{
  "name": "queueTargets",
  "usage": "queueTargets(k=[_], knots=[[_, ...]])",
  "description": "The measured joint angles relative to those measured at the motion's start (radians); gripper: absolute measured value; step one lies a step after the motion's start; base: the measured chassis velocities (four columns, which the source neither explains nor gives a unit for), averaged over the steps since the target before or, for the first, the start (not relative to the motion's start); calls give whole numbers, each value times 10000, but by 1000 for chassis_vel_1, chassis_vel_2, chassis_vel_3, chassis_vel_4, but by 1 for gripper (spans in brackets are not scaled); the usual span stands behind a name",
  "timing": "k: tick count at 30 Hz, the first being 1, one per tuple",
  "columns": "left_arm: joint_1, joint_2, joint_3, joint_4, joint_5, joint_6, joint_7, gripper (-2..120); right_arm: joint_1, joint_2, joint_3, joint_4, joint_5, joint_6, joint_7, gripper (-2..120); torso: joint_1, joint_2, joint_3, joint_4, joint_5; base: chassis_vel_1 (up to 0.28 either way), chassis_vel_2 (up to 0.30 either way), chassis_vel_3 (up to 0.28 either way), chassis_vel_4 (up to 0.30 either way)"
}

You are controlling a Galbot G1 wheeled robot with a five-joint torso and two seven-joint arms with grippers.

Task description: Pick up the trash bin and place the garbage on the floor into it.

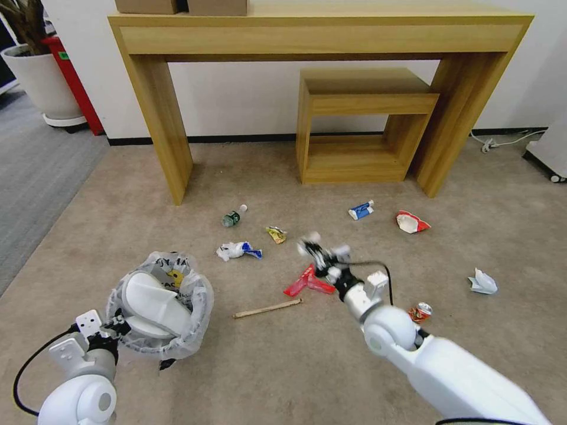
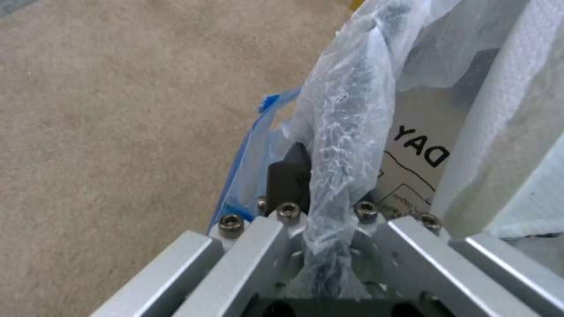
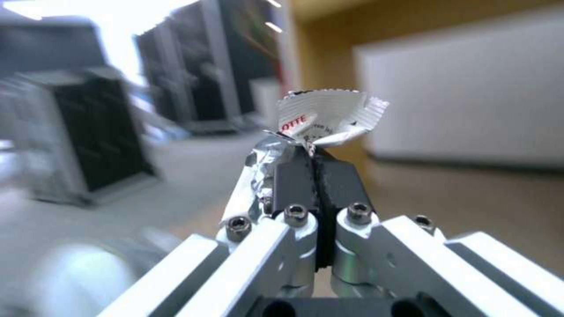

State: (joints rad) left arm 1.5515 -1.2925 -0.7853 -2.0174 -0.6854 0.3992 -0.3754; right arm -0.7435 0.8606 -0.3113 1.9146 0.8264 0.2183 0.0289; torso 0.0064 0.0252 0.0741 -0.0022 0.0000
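The trash bin [image 1: 195, 316], lined with a crinkly clear bag, is low at my left with white slippers [image 1: 152, 304] inside. My left gripper [image 1: 115, 326] is shut on its bag-covered rim [image 2: 341, 132]. My right gripper [image 1: 319, 251] hovers above the floor [image 1: 283, 366], shut on a crumpled white and silver wrapper [image 3: 326, 116]. Still on the carpet lie a small bottle [image 1: 234, 216], a yellow wrapper [image 1: 276, 234], a white-blue wrapper [image 1: 237, 250], red paper [image 1: 304, 283], a wooden stick [image 1: 267, 308], a crushed can [image 1: 420, 311], a blue-white tube [image 1: 361, 209], a red-white wrapper [image 1: 411, 222] and a paper wad [image 1: 482, 282].
A tall wooden console table [image 1: 319, 35] stands against the wall with a smaller wooden stool [image 1: 360, 118] under it. A white plant pot [image 1: 41, 82] and grey carpet [image 1: 35, 171] lie at the far left. A cable [image 1: 502, 141] runs along the right wall.
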Motion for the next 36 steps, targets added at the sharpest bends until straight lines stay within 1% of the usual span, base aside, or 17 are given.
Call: queueTargets(k=[1, 4, 7, 9, 10, 12, 13, 15, 17, 18, 20, 21, 22, 25, 30, 34, 36], knots=[[0, 0, 0, 0, 0, 0, 0, 0, 0, 0, 0, 0, 0, 0, 0, 0, 0, 0, 0, 0, 0, 0, 0, 0, 0], [22, -44, 48, -172, -21, 134, -32, 0, 1133, -78, -1141, 598, 589, 209, -575, 0, 0, -1, 0, 1, 0, 0, 0, 0, 0], [35, -64, 59, -275, -48, 199, -57, 0, 1686, 6, -1886, 923, 1016, 57, -562, 0, 0, 0, 1, 1, 1, 0, 0, 0, 0], [38, -92, 61, -369, -79, 263, -94, 0, 2230, 223, -2731, 1181, 1467, -385, -59, 0, 0, 0, 0, 0, -1, 0, 0, 0, 0], [38, -92, 61, -369, -79, 263, -94, 0, 2230, 223, -2731, 1181, 1467, -385, -59, 0, 0, 0, 0, 0, -1, 0, 0, 0, 0], [34, -124, 63, -462, -109, 317, -131, 0, 2697, 551, -3555, 1198, 1813, -954, 753, 0, 1, 0, 1, 1, 1, 0, 0, 0, 0], [35, -141, 63, -525, -135, 334, -140, 0, 2942, 744, -3966, 1106, 1944, -1320, 1232, 0, 0, 0, 0, 1, 0, 0, 0, 0, 0], [38, -154, 60, -573, -156, 346, -146, 0, 3117, 897, -4261, 979, 1971, -1568, 1557, 0, 0, 0, 1, 2, -1, 0, 0, 0, 0], [72, -189, 44, -707, -183, 359, -157, 0, 3444, 1354, -4854, 541, 1946, -2052, 2371, 0, 0, -1, 1, -1, -1, 0, 0, 0, 0], [72, -189, 44, -707, -183, 359, -157, 0, 3444, 1354, -4854, 541, 1946, -2052, 2371, 0, 0, -1, 1, -1, -1, 0, 0, 0, 0], [128, -225, 3, -865, -224, 372, -159, 0, 3621, 1994, -5275, 64, 1953, -2570, 3133, 0, 1, 0, 2, -1, -1, 0, 0, 0, 0], [162, -227, -13, -931, -241, 383, -159, 0, 3680, 2299, -5410, -166, 1880, -2621, 3241, 0, 0, -1, 1, -1, -2, 0, 0, 0, 0], [162, -227, -13, -931, -241, 383, -159, 0, 3680, 2299, -5410, -166, 1880, -2621, 3241, 0, 0, -1, 1, -1, -2, 0, 0, 0, 0], [254, -183, -107, -1120, -369, 474, -181, 0, 3906, 3160, -5725, -574, 1942, -2846, 3520, 0, 0, -1, 1, 3, -1, 0, 0, 0, 0], [272, -78, -183, -1264, -621, 633, -283, 0, 4105, 3506, -5904, -784, 1968, -2930, 3609, 0, 0, -1, 1, 0, -1, 0, 0, 0, 0], [328, 23, -191, -1311, -695, 662, -302, 0, 4192, 3683, -6076, -833, 2045, -3205, 3965, 0, 0, -1, 1, -1, -1, 0, 0, 0, 0], [344, 63, -199, -1330, -716, 663, -307, 0, 4204, 3822, -6191, -883, 2103, -3495, 4421, 0, 0, -1, 0, 0, -1, 0, 0, 0, 0]])
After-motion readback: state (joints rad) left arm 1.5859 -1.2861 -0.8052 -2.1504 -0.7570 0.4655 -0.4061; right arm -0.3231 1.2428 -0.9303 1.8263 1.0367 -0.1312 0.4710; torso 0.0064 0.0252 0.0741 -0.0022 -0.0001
